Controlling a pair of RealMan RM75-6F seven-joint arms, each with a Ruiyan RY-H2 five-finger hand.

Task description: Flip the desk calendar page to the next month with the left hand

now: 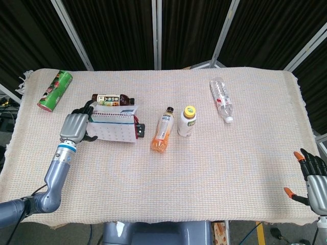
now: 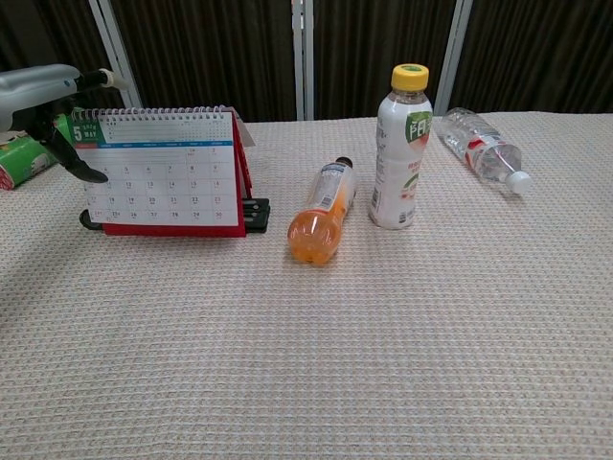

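Two hands: left hand at the calendar's left edge, right hand at the table's near right corner.
Left hand state: fingers spread, nothing held — fingertips reach the spiral binding at the top left corner; whether they touch it cannot be told.
Right hand state: fingers apart, holding nothing, well apart from every object.
Desk calendar: upright on its red base, left part of the table; front page shows a "5" in a green header above a date grid. The flipped page lies over the back, as the head view shows.
Dark-capped bottle: lying on its side just behind the calendar — head view only.
Green can: lying near the far left corner.
Orange bottle: on its side, right of the calendar.
White bottle: upright, yellow cap, just beside the orange one.
Clear bottle: lying down, far right.
Table cover: woven beige cloth.
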